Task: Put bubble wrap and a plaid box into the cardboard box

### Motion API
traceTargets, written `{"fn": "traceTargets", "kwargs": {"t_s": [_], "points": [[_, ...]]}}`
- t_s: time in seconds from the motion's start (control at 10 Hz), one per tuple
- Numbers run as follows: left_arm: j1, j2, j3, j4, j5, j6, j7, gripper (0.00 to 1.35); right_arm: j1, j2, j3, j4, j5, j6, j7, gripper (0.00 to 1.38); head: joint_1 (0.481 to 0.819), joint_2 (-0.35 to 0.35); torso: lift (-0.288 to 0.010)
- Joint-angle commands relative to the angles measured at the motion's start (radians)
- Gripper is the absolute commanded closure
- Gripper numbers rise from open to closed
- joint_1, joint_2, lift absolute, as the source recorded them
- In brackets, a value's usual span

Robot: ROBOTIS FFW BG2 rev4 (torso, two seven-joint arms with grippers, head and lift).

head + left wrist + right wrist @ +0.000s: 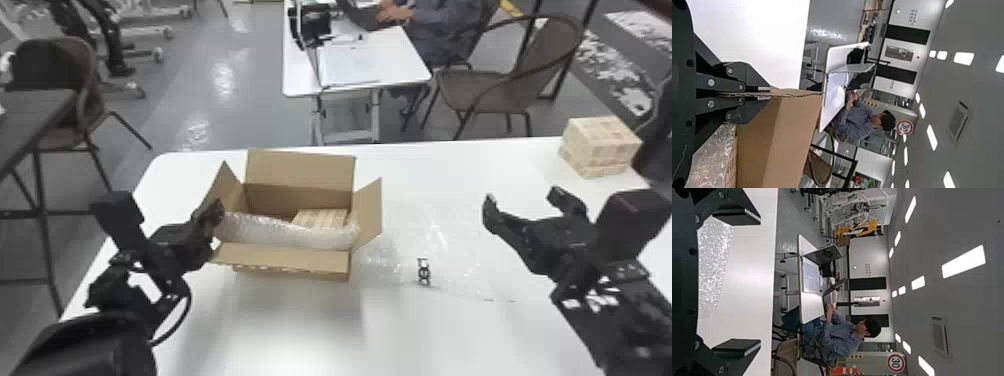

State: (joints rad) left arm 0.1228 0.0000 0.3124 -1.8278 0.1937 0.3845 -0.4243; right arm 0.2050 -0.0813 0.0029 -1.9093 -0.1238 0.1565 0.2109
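In cardboard box (290, 258) — bubble wrap (287, 234) before plaid box (321, 218); more wrap (440, 245) right.

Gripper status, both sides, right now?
Left gripper: closed on the cardboard box's left flap.
Right gripper: open, nothing between its fingers.

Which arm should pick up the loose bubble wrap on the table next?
Probably the right: right gripper is open near the loose bubble wrap, while left gripper is shut on a cardboard flap.

Angular black arms (90, 345), silvery round screws (710, 82), curved black cable (176, 326)
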Motion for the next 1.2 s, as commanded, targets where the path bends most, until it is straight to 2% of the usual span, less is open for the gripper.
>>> {"fn": "traceTargets", "kwargs": {"t_s": [0.0,0.1,0.2,0.3,0.5,0.7,0.8,1.0,1.1], "points": [[0.001,-0.003,0.008,0.036,0.038,0.002,0.035,1.21,0.002,-0.002,0.0,-0.002,-0.002,0.001,0.001,0.19,0.695,0.108,-0.108],[0.0,-0.003,0.01,0.07,0.086,-0.021,0.061,1.21,0.002,-0.002,0.002,-0.002,-0.002,0.005,0.004,0.19,0.695,0.118,-0.108],[0.005,-0.003,0.002,0.09,0.138,-0.053,0.116,1.21,0.002,-0.002,0.002,-0.002,0.0,0.006,0.007,0.19,0.695,0.125,-0.108],[0.018,-0.003,-0.016,0.093,0.173,-0.102,0.208,1.21,0.005,0.0,0.002,-0.004,0.0,0.006,0.007,0.19,0.695,0.134,-0.108],[0.035,-0.003,-0.047,0.156,0.25,-0.292,0.326,1.21,0.007,0.0,0.002,-0.004,-0.002,0.011,0.008,0.2,0.695,0.153,-0.108],[0.072,-0.003,-0.087,0.166,0.299,-0.473,0.472,1.21,0.008,-0.002,0.002,-0.004,-0.003,0.012,0.01,0.19,0.695,0.181,-0.108],[0.087,-0.003,-0.101,0.166,0.299,-0.547,0.502,1.21,0.01,0.0,0.002,-0.004,-0.005,0.014,0.01,0.19,0.695,0.199,-0.108],[0.113,-0.003,-0.168,0.171,0.293,-0.696,0.654,1.21,0.01,0.0,0.002,-0.002,-0.007,0.018,0.012,0.19,0.695,0.217,-0.108],[0.127,-0.003,-0.193,0.173,0.303,-0.734,0.72,1.21,0.008,0.0,0.002,-0.002,-0.007,0.021,0.016,0.19,0.695,0.227,-0.108]]}}
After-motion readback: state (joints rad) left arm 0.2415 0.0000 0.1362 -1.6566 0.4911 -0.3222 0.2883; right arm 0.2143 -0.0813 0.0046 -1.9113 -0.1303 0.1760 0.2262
